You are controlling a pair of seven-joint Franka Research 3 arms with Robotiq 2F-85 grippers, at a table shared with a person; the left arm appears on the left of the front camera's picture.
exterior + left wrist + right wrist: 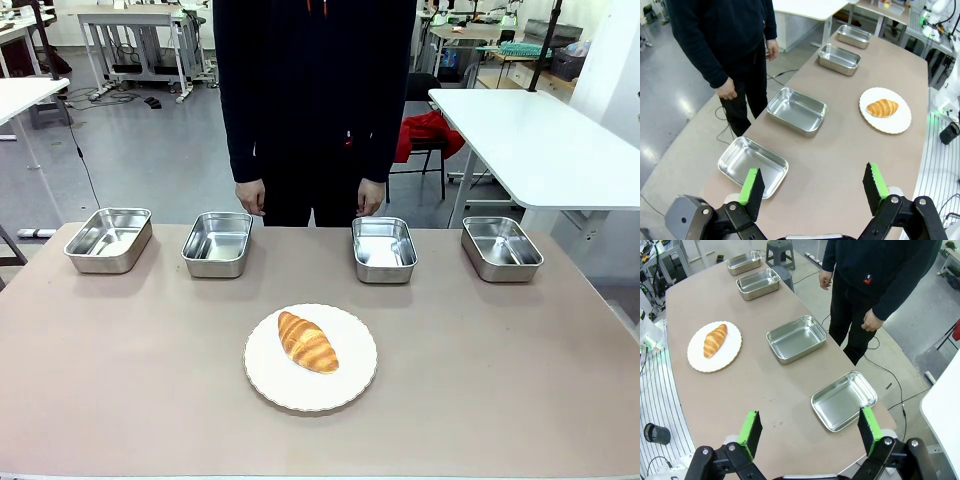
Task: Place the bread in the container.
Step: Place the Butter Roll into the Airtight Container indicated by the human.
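Centrally, the bread (pixel 308 342), a golden-brown ridged croissant, lies on a round white plate (pixel 350 385) on the near half of the tabletop (pixel 480 380). In the front view its length runs from 11 to 5 o'clock. It is untouched and not yet in any container.

Taking the plate as the clock's centre, four matching shallow steel pans stand in a row near the far edge: the outer-left container (pixel 105 265) at about 10 o'clock, the inner-left container (pixel 213 270) at 11, the inner-right container (pixel 385 275) at 1 and the outer-right container (pixel 497 274) at 2. All four are empty and open side up, likely laid out as equal choices. Which one is meant cannot be told.

At 12 o'clock a person (pixel 310 100) in dark clothes stands just behind the far edge, arms hanging, apparently waiting rather than helping.

The robot's left hand (pixel 813 179) hangs high outside the tabletop on the left, its green-padded fingers spread wide with nothing between them. The right hand (pixel 808 422) hangs likewise on the right, released and empty. Both seem parked high and back to keep the whole layout visible before a reach.
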